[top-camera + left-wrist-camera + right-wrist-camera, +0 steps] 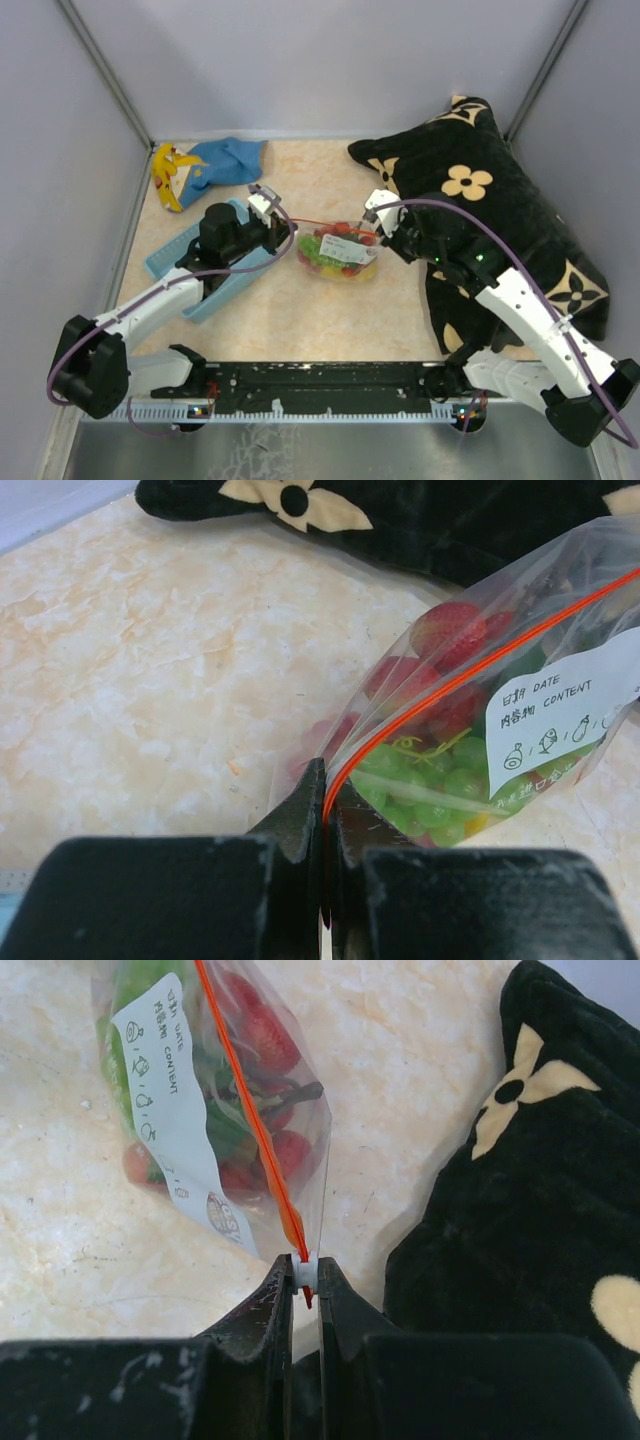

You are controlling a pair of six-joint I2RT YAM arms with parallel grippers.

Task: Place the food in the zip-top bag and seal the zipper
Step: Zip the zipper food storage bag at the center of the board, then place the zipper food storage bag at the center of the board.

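Bag point(336, 256): centre of top view, food point(430, 790) inside.
Zipper point(470, 670): stretched between both grippers.
Left gripper point(325, 792): pinched on zipper.
Right gripper point(305, 1278): pinched on zipper's white end.

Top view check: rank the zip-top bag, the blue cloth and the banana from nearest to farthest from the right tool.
1. zip-top bag, table centre; the right tool pinches the end of its zipper.
2. blue cloth, far side, towards the left.
3. banana, far-left corner, beyond the cloth.
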